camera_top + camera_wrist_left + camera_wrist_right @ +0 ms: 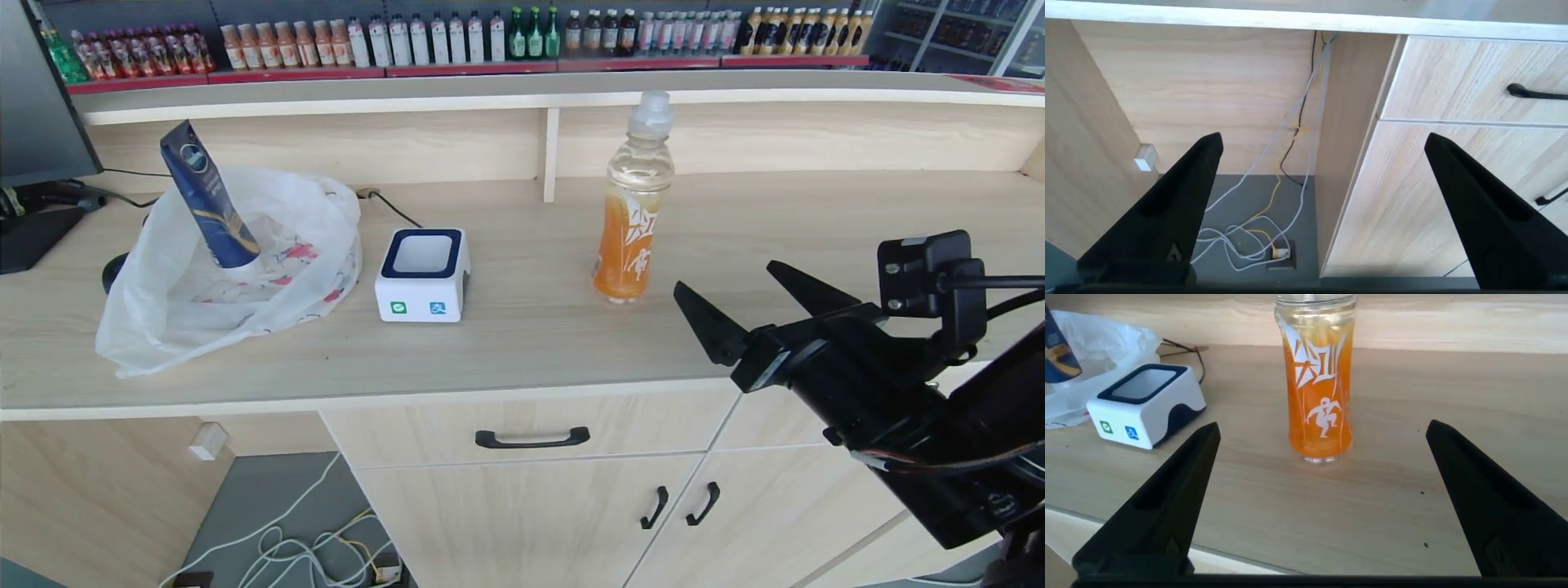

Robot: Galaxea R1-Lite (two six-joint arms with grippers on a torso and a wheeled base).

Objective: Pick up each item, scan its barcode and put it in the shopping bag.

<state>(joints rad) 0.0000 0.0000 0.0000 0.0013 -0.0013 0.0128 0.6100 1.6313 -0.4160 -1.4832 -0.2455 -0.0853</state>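
Dark blue tube (208,196) already sits in the white plastic shopping bag (155,327). I reckon the orange clear-plastic drink bottle (633,220) is what's left: standing just ahead of my right gripper (728,278), jaws spread, empty. Left gripper (1323,139) spread too.

The bottom end of the blue tube (208,200) sits down inside the white shopping bag (163,318), but that end is still visible. A dark round thing (114,271) peeks out from behind the bag, and I can't tell what it is. In the right wrist view the orange drink bottle (1321,392) is cut off at the edge, cap and neck gone. The black screen (37,90) at the far left is cut off too. The bottles (457,37) on the red back shelf (294,73) are too small to tell apart. Under the counter, a drawer handle (1539,91) runs off the edge.
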